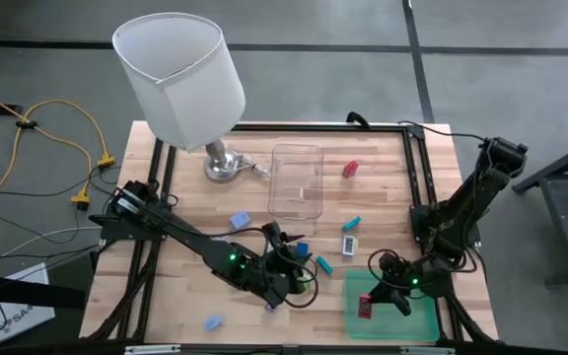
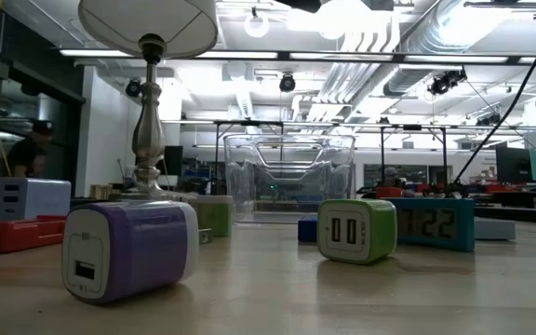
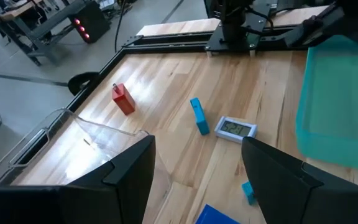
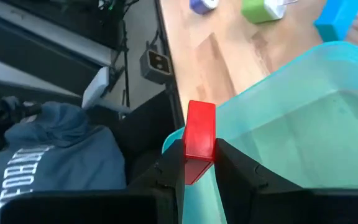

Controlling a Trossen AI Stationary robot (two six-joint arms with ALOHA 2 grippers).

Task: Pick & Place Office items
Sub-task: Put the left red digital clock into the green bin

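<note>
Right gripper (image 4: 201, 163), clenched on 1 red block (image 4: 199, 140), hovers over the empty green tray (image 1: 417, 318) at lower right; left gripper (image 1: 291, 279) gapes, the other pieces unsorted.

My right gripper (image 1: 367, 308) is over the tray (image 1: 417, 318) with a block (image 4: 199, 140). The clock (image 1: 349, 244) lies beyond it, toward the box (image 1: 296, 181).

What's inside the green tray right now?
Only one thing shows over the green tray: a red block, pinched in the right claw above the tray's near corner. The rest of the tray looks bare, though the arm covers part of it.
</note>
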